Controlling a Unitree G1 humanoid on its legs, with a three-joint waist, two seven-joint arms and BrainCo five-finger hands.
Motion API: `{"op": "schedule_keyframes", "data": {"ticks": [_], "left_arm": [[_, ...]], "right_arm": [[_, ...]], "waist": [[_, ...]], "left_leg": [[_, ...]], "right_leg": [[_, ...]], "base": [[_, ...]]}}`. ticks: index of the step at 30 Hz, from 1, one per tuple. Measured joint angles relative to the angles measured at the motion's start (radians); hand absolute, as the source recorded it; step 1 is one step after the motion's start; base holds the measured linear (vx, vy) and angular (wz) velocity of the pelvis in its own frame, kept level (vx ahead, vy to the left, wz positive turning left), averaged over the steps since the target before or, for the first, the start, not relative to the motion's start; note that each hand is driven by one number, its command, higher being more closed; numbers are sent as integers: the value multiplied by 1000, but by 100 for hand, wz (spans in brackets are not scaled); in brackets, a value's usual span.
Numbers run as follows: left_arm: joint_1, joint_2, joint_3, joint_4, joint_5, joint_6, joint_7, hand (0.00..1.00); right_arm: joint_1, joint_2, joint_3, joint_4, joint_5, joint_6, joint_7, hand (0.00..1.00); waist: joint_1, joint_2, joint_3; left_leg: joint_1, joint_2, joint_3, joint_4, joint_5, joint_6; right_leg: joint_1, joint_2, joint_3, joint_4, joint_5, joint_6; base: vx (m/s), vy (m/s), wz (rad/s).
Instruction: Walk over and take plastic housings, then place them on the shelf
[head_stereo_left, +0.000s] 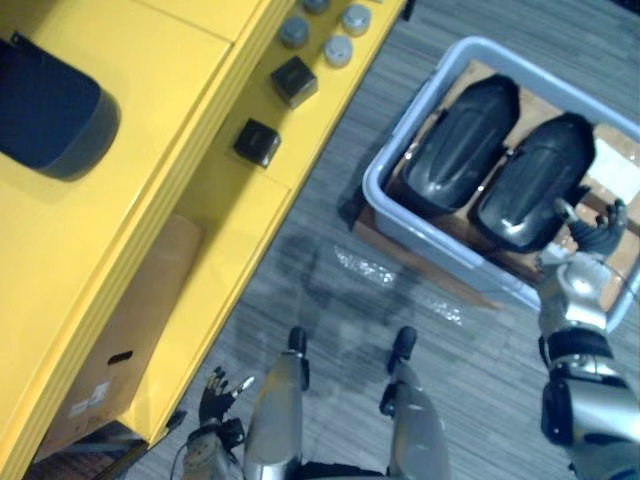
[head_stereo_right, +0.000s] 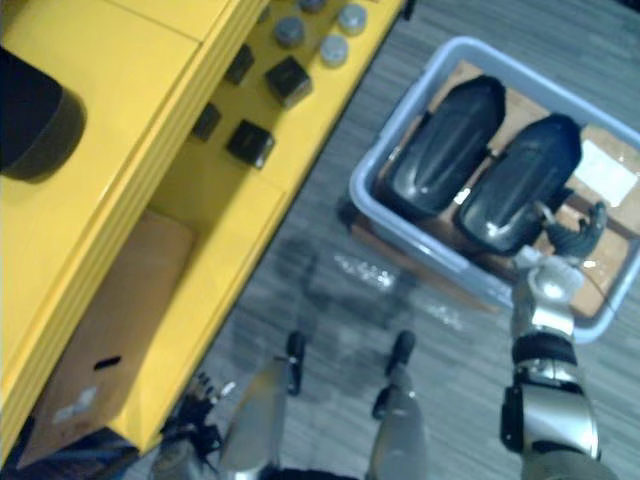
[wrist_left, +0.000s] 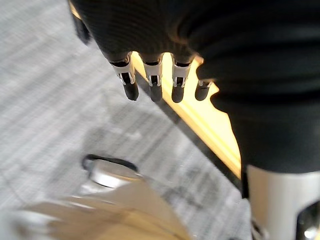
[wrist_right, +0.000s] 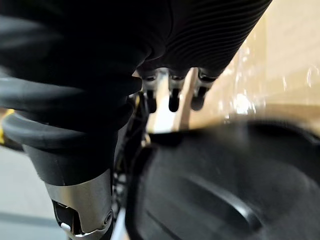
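With two housings (head_stereo_left: 533, 185) lying in the bin (head_stereo_left: 404, 125) just under the right hand (head_stereo_left: 592, 232), whose fingers hang loose and empty, and the left hand (head_stereo_left: 220, 392) slack beside the shelf (head_stereo_left: 240, 215), grasping and shelving both look undone.

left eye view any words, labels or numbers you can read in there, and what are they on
No text in these views can be read.
White label on the brown cardboard box under the yellow shelf: too blurred to read.
White sheet in the pale blue plastic bin: no legible print.
Two black plastic housings in the bin: no markings visible.
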Motion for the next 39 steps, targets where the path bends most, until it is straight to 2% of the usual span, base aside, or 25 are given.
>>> {"op": "schedule_keyframes", "data": {"ticks": [5,7,10,13,18,21,22,24,28,30,33,39], "left_arm": [[-5,5,-41,4,-1,-8,-6,0],[-19,4,-64,18,-32,-12,-6,0],[-27,3,-69,35,-41,-14,-8,0],[-27,1,-80,38,-70,-19,-8,0],[-35,1,-108,43,-80,-21,-7,0],[-37,-4,-110,45,-109,-19,-11,0],[-37,-5,-110,46,-109,-19,-11,0],[-38,-5,-110,47,-109,-21,-13,0],[-51,-7,-111,68,-109,-30,-18,0],[-56,-8,-113,69,-109,-30,-19,0],[-57,-8,-113,69,-109,-30,-18,0],[-57,-8,-116,69,-109,-39,-18,0]], "right_arm": [[-45,-16,4,81,-12,53,-132,0],[-55,-47,1,111,-21,62,-196,0],[-89,-54,-2,132,-32,68,-255,0],[-111,-63,-2,146,-53,93,-308,0],[-134,-93,-4,167,-56,128,-301,0],[-146,-116,-3,188,-77,153,-242,0],[-151,-134,-3,194,-96,170,-209,100],[-155,-156,-3,198,-119,190,-170,100],[-154,-197,-2,244,-178,238,-142,100],[-154,-233,-1,262,-231,287,-93,100],[-150,-263,-1,267,-303,328,-38,100],[-154,-277,45,275,-433,385,8,100]], "waist": [[12,8,4],[21,23,10],[21,28,11],[22,36,16],[24,58,22],[26,67,26],[27,69,27],[29,69,27],[31,71,27],[40,71,27],[40,71,27],[42,71,27]], "left_leg": [[-4,-5,-6,-4,1,1],[-17,-11,-10,-2,3,4],[-35,-13,-8,0,6,8],[-35,-16,-8,1,6,8],[-50,-23,-2,2,8,12],[-56,-23,2,-2,11,15],[-57,-24,1,-5,13,15],[-57,-30,0,-21,23,16],[-60,-37,-19,-43,42,12],[-60,-39,-20,-59,54,11],[-59,-42,-28,-79,72,6],[-55,-30,-37,-96,85,-1]], "right_leg": [[-4,-4,-4,5,0,0],[-14,-9,-7,10,0,0],[-38,-13,-6,21,0,0],[-38,-16,-6,23,0,0],[-60,-26,-4,35,0,0],[-71,-28,-4,38,0,0],[-72,-29,-4,39,0,0],[-79,-35,-9,44,-2,-1],[-89,-44,-38,70,-17,-7],[-103,-50,-39,91,-30,-8],[-115,-55,-48,108,-39,-12],[-116,-47,-56,111,-42,-16]], "base": [[1,-4,3],[-2,18,6],[0,0,0],[0,0,0],[-3,3,-1],[-2,1,-1],[0,0,0],[1,-7,7],[-13,-20,17],[-33,-18,6],[-24,-30,9],[-14,-39,3]]}}
